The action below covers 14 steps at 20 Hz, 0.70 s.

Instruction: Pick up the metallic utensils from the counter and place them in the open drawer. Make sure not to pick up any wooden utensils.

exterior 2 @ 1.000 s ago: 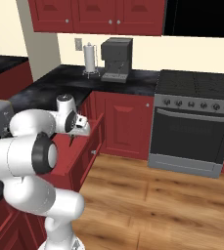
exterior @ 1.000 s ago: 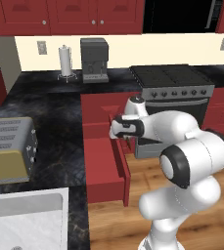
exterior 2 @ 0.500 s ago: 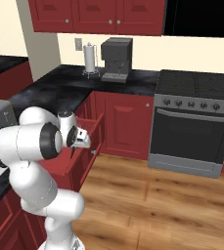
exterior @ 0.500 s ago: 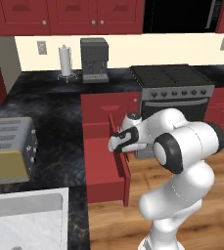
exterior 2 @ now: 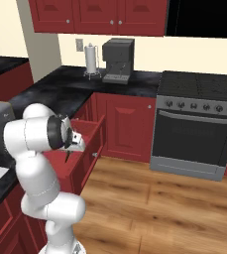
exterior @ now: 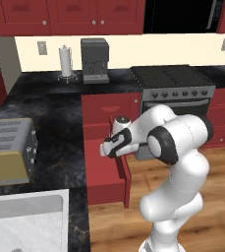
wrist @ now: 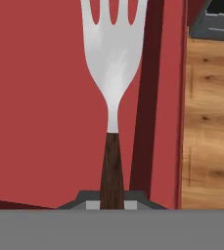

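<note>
L base view: my arm is folded low over the open drawer point(exterior: 104, 172), gripper point(exterior: 105, 149) w/ jaws clamped tight at the drawer's right side, just inside its front panel. Can't make out the fork itself from here, too small. Counter point(exterior: 60, 128) runs left of the drawer, toaster point(exterior: 8, 157) on it near the sink point(exterior: 25, 221); coffee machine point(exterior: 94, 60) and paper towel roll point(exterior: 66, 61) at the back, stove point(exterior: 175, 93) to the right. Vs 1 s ago the hand has come down and tucked closer to the drawer; elbow swung out toward the stove. Base hasn't moved, scene framing same.

R base view: gripper point(exterior 2: 71, 146) sits over the drawer point(exterior 2: 85, 131) interior, a thin dark sliver hanging below it, pointing down into the drawer – prob the utensil, can't confirm. Hand is lower than in the earlier frames.

Hand view: clear here. Jaws closed on the fork point(wrist: 114, 63) by its dark brown handle, gripped at the very end. Long axis runs straight away from the hand, tines at the far end, silver head broad side to the cam. Behind it the red drawer floor point(wrist: 40, 107), the darker drawer front as a strip right of the fork, then wood floor point(wrist: 209, 122).
</note>
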### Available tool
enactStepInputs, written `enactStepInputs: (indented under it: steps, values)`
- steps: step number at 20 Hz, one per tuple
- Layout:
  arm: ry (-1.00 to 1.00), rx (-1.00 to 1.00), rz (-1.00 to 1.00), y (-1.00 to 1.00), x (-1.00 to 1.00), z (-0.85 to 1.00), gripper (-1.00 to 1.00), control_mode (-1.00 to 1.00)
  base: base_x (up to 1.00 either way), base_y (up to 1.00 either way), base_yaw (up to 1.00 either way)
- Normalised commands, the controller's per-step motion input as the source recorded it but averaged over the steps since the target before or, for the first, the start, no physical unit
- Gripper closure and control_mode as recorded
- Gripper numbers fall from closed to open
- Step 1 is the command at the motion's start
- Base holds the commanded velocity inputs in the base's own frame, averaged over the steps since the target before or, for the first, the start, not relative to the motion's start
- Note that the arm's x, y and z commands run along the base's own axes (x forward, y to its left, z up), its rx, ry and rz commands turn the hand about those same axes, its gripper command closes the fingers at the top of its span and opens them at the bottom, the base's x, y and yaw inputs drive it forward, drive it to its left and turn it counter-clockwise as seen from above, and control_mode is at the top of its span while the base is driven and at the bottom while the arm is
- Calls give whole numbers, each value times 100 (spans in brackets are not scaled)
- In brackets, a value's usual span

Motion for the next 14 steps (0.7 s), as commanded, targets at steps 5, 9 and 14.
enactStepInputs:
  steps: [5, 9, 14]
  values:
    - [1, -1, 0, 4, 51, -32, 100, -100, 0, 0, 0]
    - [2, 0, 0, -6, 47, -40, 100, -100, 0, 0, 0]
    - [5, 0, 0, -10, 27, -40, 100, -100, 0, 0, 0]
